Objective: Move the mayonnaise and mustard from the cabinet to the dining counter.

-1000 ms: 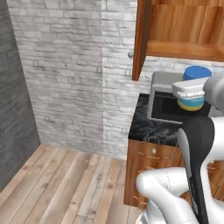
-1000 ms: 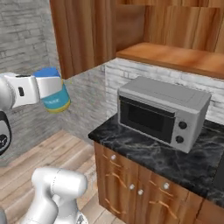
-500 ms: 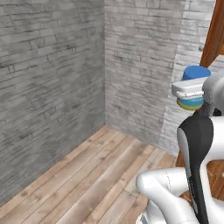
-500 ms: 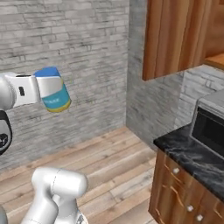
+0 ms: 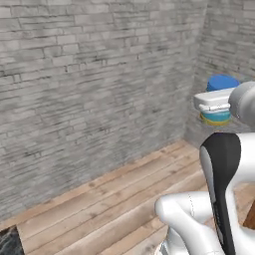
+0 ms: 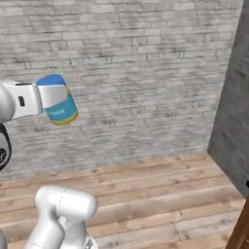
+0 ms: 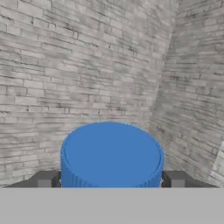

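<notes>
The mayonnaise (image 6: 58,99), a squat jar with a blue lid, pale middle and yellow lower band, is carried in the air with my gripper (image 6: 48,99) shut on its sides. In the left base view the mayonnaise (image 5: 220,84) sits at the right, half behind the white hand, with the gripper (image 5: 217,105) around it. The hand view looks down on the jar's blue lid (image 7: 111,155), with a dark fingertip (image 7: 43,179) pressed to each side. The mustard and the cabinet are out of view, and only a sliver of the dining counter shows.
Grey brick walls (image 5: 89,79) meet in a corner ahead, over a wooden plank floor (image 6: 155,194). A dark wall panel (image 6: 233,112) stands at the right of the right base view. A sliver of black marble (image 5: 7,241) shows at the lower left.
The whole scene has swung: the base has turned away from the counter, microwave and cabinet toward the brick corner. The jar stays in the gripper in the same place relative to the arm.
</notes>
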Motion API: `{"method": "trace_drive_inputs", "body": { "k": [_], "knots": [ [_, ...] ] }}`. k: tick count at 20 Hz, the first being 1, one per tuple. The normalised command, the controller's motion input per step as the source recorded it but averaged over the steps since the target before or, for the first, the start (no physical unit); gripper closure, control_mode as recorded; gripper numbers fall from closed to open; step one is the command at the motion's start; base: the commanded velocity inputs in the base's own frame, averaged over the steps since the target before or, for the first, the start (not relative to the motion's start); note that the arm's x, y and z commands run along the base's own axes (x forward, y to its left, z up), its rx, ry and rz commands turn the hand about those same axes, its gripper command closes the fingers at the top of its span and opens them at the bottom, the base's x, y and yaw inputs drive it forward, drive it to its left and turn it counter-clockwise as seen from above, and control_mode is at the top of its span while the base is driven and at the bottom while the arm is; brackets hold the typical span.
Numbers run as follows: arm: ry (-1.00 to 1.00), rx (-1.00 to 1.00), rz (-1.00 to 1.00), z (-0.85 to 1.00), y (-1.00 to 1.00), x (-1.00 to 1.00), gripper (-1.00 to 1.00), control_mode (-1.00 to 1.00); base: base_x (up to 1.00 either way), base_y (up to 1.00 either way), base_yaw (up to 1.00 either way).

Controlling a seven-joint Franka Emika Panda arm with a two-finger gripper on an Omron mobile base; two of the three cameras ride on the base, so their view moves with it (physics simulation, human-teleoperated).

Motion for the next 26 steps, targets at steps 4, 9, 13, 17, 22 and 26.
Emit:
{"method": "trace_drive_inputs", "body": {
  "k": [4, 9, 13, 17, 22, 26],
  "knots": [
    [0.0, 0.0, 0.0, 0.0, 0.0, 0.0, 1.0, 1.0, -0.11, 0.28, 0.58],
    [0.0, 0.0, 0.0, 0.0, 0.0, 0.0, 1.0, 1.0, 0.0, 0.35, 0.6],
    [0.0, 0.0, 0.0, 0.0, 0.0, 0.0, 1.0, 1.0, -0.03, 0.21, 0.63],
    [0.0, 0.0, 0.0, 0.0, 0.0, 0.0, 1.0, 1.0, -0.03, 0.08, 0.56],
    [0.0, 0.0, 0.0, 0.0, 0.0, 0.0, 1.0, 1.0, -0.04, 0.0, 0.52],
    [0.0, 0.0, 0.0, 0.0, 0.0, 0.0, 1.0, 1.0, -0.16, 0.0, 0.52]
  ]
}}
